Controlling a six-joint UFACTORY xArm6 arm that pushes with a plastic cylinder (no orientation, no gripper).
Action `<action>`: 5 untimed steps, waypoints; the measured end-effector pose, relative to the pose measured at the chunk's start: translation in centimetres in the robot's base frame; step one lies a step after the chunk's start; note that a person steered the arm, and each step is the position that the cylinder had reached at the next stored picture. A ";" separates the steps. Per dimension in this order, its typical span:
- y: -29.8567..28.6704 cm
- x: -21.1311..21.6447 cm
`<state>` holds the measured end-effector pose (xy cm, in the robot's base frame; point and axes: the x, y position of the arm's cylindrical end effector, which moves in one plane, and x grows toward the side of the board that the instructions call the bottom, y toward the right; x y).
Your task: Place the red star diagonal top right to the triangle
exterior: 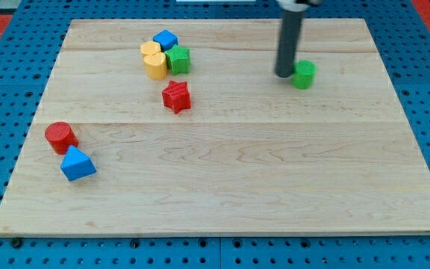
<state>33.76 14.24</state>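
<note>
The red star [176,96] lies on the wooden board [222,172], left of the middle and toward the view's top. The blue triangle [77,164] lies at the view's left, lower down, with a red cylinder [60,136] touching it just above. My tip [284,74] is far to the right of the red star, at the view's upper right. It stands right beside the left side of a green cylinder [303,75].
A cluster sits above the red star: a blue cube [165,39], a yellow heart-like block [154,61] and a green star-like block [178,59]. Blue pegboard [6,90] surrounds the board.
</note>
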 end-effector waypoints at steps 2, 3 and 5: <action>-13.2 0.3; -18.7 1.0; -19.5 9.1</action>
<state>42.87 -5.25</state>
